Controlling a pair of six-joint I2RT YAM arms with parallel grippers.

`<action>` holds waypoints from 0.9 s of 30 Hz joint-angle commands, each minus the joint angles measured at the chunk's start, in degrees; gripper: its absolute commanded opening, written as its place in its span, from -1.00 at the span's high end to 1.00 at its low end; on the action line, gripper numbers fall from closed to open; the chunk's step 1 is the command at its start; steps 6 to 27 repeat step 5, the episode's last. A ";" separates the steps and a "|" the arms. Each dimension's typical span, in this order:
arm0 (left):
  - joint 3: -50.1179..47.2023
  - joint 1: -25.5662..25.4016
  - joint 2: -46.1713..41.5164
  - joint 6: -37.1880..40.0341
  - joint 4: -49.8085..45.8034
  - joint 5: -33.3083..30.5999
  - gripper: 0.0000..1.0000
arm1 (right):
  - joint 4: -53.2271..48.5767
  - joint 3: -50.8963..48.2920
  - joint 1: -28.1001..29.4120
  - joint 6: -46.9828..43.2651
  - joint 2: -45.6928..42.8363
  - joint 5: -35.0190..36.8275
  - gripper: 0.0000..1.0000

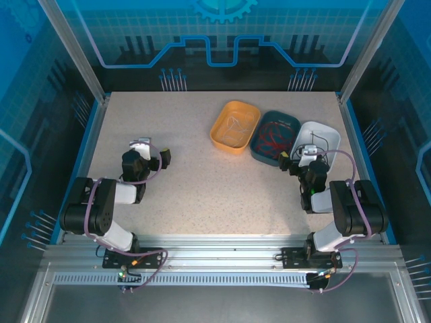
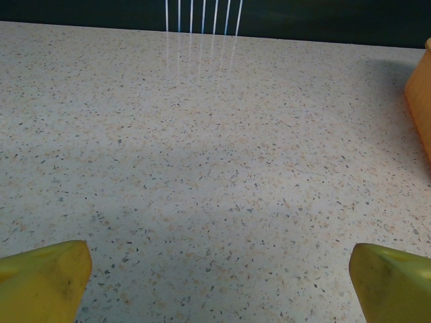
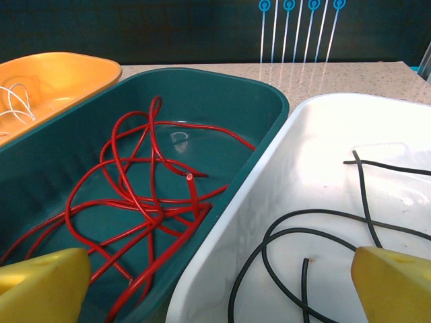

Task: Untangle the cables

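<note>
Red cables (image 3: 138, 202) lie looped in the teal tray (image 3: 222, 87), also seen from above as red cables (image 1: 273, 139). Black cables (image 3: 316, 232) rest in the white tray (image 3: 323, 134). Thin white cables (image 3: 17, 101) sit in the orange tray (image 3: 67, 70). My right gripper (image 3: 219, 282) hangs open over the rim between the teal and white trays, nothing between its yellow fingers (image 3: 44, 282). Over bare tabletop at the left, my left gripper (image 2: 219, 279) stands open and empty; from above the left gripper (image 1: 153, 156) is far from the trays.
The three trays stand side by side at the back right: orange tray (image 1: 234, 126), teal tray (image 1: 291, 121), white tray (image 1: 330, 131). The speckled table (image 1: 195, 182) has aluminium frame posts at its corners. An orange tray edge (image 2: 421, 101) shows at the right of the left wrist view.
</note>
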 commanded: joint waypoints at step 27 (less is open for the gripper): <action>0.51 0.45 -0.24 -0.12 -0.10 -0.57 -0.98 | 1.10 0.81 -0.03 -0.18 -0.16 -0.63 -0.99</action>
